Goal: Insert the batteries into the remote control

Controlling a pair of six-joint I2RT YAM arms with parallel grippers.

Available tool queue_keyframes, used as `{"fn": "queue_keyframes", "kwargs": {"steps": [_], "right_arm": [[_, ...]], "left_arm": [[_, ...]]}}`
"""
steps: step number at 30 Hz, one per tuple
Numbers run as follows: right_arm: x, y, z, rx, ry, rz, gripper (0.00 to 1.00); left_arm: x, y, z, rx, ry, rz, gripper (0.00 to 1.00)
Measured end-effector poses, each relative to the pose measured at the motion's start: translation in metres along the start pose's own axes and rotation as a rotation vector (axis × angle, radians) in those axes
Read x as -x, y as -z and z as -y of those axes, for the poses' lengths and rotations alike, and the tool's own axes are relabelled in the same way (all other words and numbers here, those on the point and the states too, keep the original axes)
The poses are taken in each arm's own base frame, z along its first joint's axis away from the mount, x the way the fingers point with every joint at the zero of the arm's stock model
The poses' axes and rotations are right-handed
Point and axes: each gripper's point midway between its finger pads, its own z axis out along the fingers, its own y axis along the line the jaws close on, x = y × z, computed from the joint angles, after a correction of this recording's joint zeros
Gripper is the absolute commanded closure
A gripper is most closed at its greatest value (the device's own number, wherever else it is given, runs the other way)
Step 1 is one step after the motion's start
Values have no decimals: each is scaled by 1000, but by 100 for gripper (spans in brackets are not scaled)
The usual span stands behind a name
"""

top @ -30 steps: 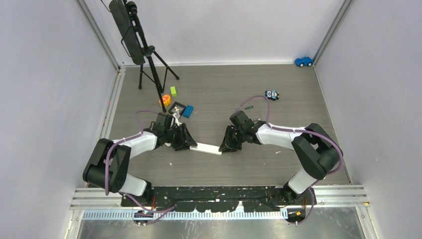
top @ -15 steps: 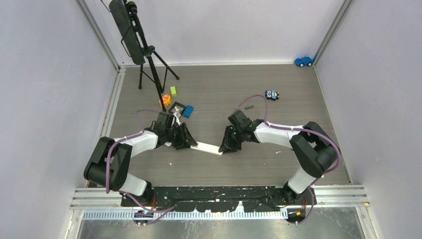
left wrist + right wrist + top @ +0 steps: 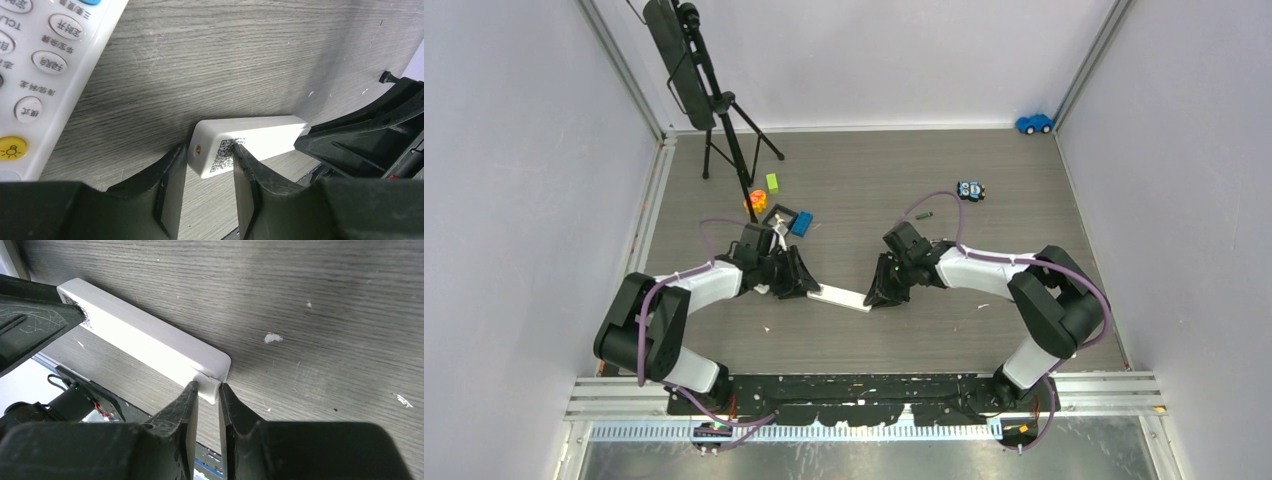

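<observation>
Remote control, pinched by the right tool, could be twisted loose by the left tool, whose grip cannot be told.

Top camera: fixed high behind both arm bases, looking down on the whole table. Left wrist camera: close behind the left gripper, facing along the white remote. Right wrist camera: close behind the right gripper, at the opposite end. All three views share that remote. Each wrist view apparently catches the opposite gripper beyond it.
</observation>
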Motion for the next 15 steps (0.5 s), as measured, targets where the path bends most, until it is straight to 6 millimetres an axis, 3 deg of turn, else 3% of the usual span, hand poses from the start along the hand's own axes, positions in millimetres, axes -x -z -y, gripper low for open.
{"fn": "queue_keyframes", "kwargs": {"steps": [15], "right_arm": [[0,1,2,34,-18,28,91]], "left_arm": [[2,-3,-1,11,6,-6,61]]}}
